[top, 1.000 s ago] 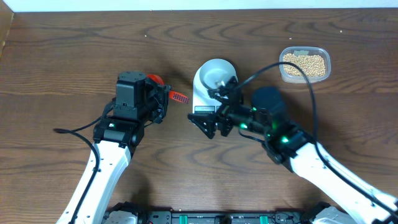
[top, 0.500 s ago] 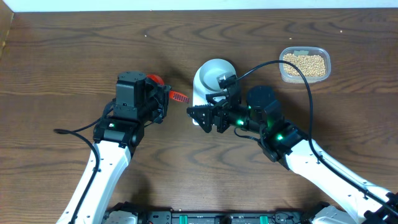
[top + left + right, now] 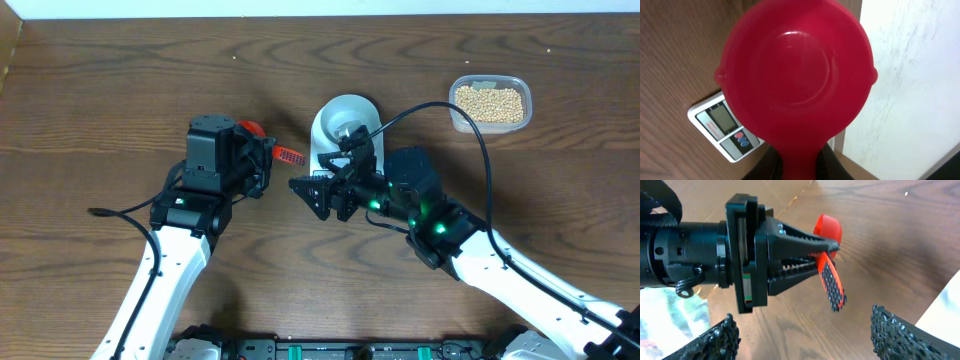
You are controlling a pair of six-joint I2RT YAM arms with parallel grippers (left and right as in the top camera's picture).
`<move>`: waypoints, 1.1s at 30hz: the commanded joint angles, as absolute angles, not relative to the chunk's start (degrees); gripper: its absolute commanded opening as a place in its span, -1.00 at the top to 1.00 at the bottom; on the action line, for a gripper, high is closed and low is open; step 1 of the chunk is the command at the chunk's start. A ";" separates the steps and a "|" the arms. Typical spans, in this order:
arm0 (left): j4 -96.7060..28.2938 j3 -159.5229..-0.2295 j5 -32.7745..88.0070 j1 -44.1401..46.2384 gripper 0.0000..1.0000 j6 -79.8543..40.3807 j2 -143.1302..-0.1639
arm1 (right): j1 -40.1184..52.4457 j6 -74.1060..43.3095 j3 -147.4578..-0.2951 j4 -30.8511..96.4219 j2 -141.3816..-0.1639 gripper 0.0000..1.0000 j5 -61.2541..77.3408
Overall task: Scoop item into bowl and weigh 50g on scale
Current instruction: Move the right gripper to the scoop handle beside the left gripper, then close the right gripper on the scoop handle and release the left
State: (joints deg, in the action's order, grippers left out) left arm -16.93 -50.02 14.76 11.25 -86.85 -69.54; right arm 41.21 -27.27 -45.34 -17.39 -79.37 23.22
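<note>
Barely begun: red scoop (image 3: 797,80) empty, nothing weighed.
Left gripper (image 3: 265,158) has its jaws clenched on the scoop's handle. Right gripper (image 3: 807,335) has its jaws spread, holding nothing, at the scale's (image 3: 322,152) near end. White bowl (image 3: 338,110) sits on the scale, no beans visible inside. Beans (image 3: 490,102) all lie in the clear tub (image 3: 527,90), far right on the tabletop (image 3: 100,80). Scooping, filling and weighing all remain. Display blank; no legible writing.
</note>
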 commanded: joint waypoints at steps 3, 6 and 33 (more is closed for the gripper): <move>-17.02 -50.98 15.90 10.94 0.85 -87.37 -69.60 | 41.71 -24.77 -46.59 -20.69 -84.05 -0.71 22.31; -16.99 -50.98 15.90 10.94 0.86 -87.35 -69.60 | 41.71 -24.77 -47.33 -22.63 -86.72 -0.80 24.14; -17.02 -50.98 16.14 10.94 0.86 -87.35 -69.60 | 40.93 -23.07 -54.33 -23.35 -95.09 -0.25 23.03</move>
State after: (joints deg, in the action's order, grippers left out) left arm -16.99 -50.02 15.14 10.70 -87.09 -69.76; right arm 41.17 -23.31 -53.39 -23.27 -94.15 24.01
